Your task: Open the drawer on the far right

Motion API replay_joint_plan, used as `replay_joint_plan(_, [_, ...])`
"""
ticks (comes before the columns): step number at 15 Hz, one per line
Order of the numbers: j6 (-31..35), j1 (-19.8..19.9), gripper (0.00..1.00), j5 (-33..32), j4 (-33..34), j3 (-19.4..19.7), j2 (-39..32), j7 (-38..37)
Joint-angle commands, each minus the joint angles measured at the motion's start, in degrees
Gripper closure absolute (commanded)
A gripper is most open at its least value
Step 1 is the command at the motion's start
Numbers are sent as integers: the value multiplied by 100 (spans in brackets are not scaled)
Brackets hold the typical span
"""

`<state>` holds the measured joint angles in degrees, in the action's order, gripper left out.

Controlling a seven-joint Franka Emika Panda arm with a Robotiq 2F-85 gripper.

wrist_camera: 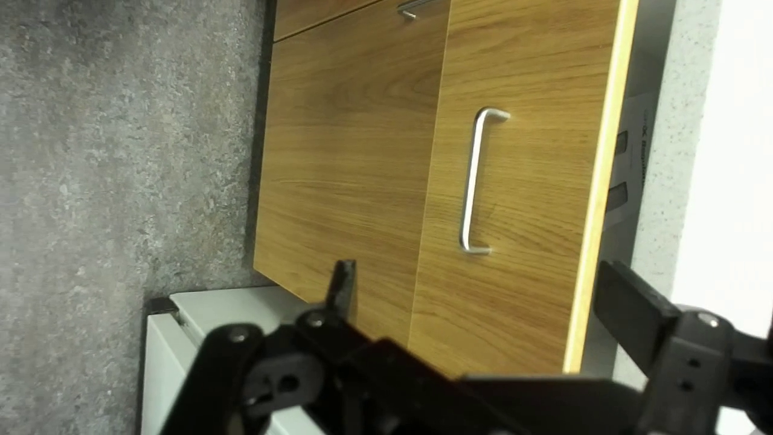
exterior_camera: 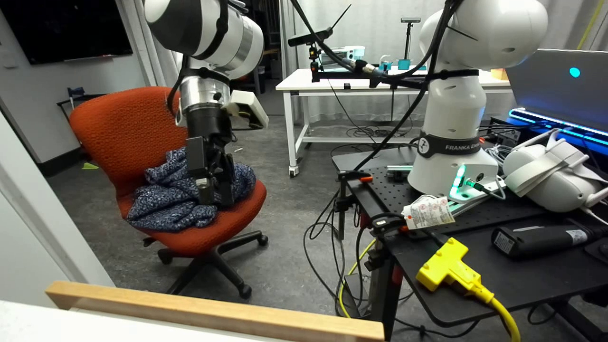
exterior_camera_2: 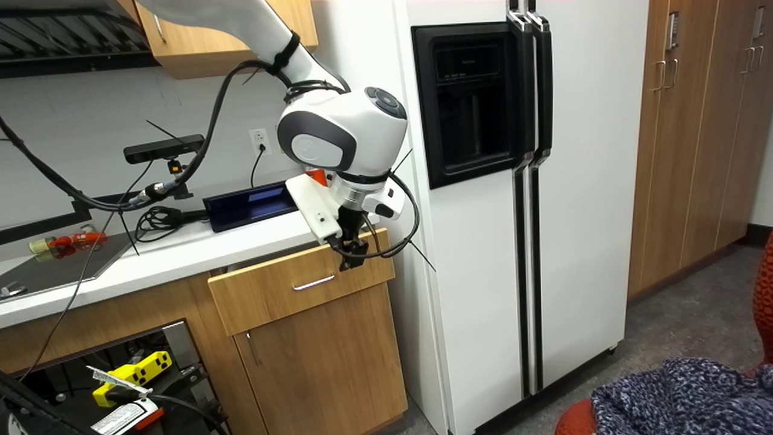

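Wrist view: we see the gripper (wrist_camera: 477, 269) with its two fingers (wrist_camera: 631, 308) spread well apart, the wooden front of the drawer (wrist_camera: 531, 181) showing between them, though we cannot tell whether either one touches it. The drawer stands partly out from under the counter (wrist_camera: 664, 205), a metal handle (wrist_camera: 473, 181) on its front. In an exterior view we find the drawer at the right end of the counter, just left of a white fridge (exterior_camera_2: 592, 181) and above a cupboard door (exterior_camera_2: 326, 356), with the gripper seen against its front, right of the handle. In an exterior view we see the wooden rim (exterior_camera: 213, 308) of the drawer along the near edge, an orange chair (exterior_camera: 118, 128) with a dark cloth (exterior_camera: 175, 204) on its seat farther off at the left, and a yellow power block (exterior_camera: 444, 266) on a black table (exterior_camera: 536, 278) at the right
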<state>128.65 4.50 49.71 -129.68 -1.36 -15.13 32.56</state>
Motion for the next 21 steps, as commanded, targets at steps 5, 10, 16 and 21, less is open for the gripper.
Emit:
replay_joint_plan(5, [154,-180,0,-497,5,-78,-217,-1070])
replay_joint_plan(10, [-82,-251,0,-536,101,-182,-525,-1477])
replay_joint_plan(16, [10,-213,0,-454,24,-211,-516,-1334])
replay_joint_plan(21, [109,-99,0,-165,204,-295,-848,-866])
